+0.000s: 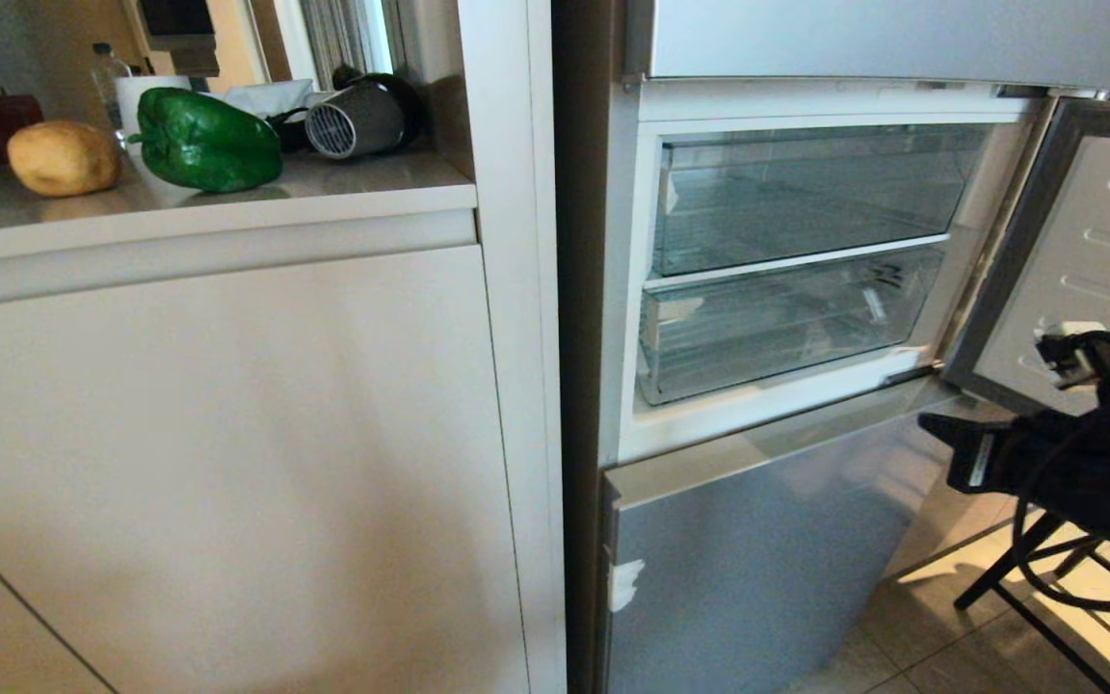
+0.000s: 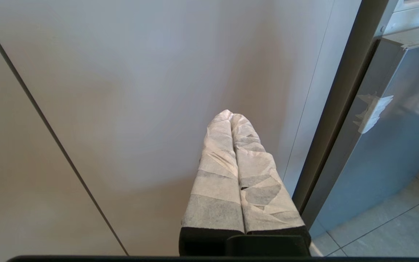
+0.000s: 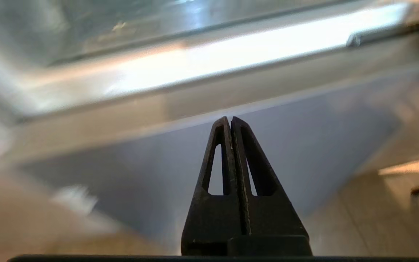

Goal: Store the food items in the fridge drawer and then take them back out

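The silver-grey fridge (image 1: 767, 569) stands with its door (image 1: 1085, 260) swung open. Inside it, the fridge drawer (image 1: 777, 328) sits pushed in beneath the taller clear bin (image 1: 806, 193). Left of the fridge, on the surface (image 1: 179, 207), lie the green bell pepper (image 1: 203, 140) and, just beside it, the potato (image 1: 64, 157). The right gripper (image 3: 230, 122) hovers before the fridge's lower panel, fingers pressed together, holding nothing. The left gripper (image 2: 230, 114), wrapped fingers likewise closed and empty, points at the cabinet left of the fridge.
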Motion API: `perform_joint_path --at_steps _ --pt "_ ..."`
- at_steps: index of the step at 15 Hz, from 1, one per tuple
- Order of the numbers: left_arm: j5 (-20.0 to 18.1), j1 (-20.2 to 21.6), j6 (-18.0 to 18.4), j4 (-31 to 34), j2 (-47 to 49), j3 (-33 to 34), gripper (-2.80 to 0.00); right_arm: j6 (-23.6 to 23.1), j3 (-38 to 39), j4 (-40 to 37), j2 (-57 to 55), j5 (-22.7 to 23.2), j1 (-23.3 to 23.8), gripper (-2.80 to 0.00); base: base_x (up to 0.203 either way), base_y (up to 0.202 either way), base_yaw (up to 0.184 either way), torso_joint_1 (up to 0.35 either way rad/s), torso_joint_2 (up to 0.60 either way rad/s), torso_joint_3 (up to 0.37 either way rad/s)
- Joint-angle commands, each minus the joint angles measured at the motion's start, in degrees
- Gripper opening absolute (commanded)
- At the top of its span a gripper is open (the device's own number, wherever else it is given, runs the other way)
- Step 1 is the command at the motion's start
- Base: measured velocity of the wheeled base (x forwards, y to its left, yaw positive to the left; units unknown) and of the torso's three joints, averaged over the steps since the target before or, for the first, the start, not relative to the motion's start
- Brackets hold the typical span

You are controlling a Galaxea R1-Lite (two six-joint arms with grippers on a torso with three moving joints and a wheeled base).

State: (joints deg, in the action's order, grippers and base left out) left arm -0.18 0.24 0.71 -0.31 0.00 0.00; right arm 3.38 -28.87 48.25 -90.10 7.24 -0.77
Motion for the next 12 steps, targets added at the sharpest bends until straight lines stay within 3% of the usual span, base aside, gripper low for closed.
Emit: perform_joint_path --at_steps 1,4,7,8,12 --pt "0.01 0.02 0.00 -0.04 0.00 0.18 -2.80 -0.18 -0.48 13.01 -12.74 -0.31 -0.08 -2.80 0.000 0.000 0.000 0.000 0.00 0.000" --pt "0.01 0.02 0.00 -0.04 0.00 0.18 -2.80 -2.28 -2.45 25.93 -19.45 -0.81 -0.22 -2.80 0.000 0.000 0.000 0.000 0.00 0.000" --pt "0.01 0.02 0.00 -0.04 -0.09 0.18 -2.80 -5.67 -4.75 26.53 -19.86 -0.77 -0.43 -2.80 0.000 0.000 0.000 0.000 0.00 0.000" --pt "0.01 0.02 0.00 -0.04 0.00 0.18 -2.80 -7.35 -5.03 26.54 -19.83 -0.67 -0.82 0.00 0.000 0.000 0.000 0.000 0.00 0.000" --pt "0.01 0.02 0.00 -0.04 0.00 0.18 -2.80 -9.27 -7.70 27.60 -20.81 -0.58 -3.19 0.00 0.000 0.000 0.000 0.000 0.00 0.000"
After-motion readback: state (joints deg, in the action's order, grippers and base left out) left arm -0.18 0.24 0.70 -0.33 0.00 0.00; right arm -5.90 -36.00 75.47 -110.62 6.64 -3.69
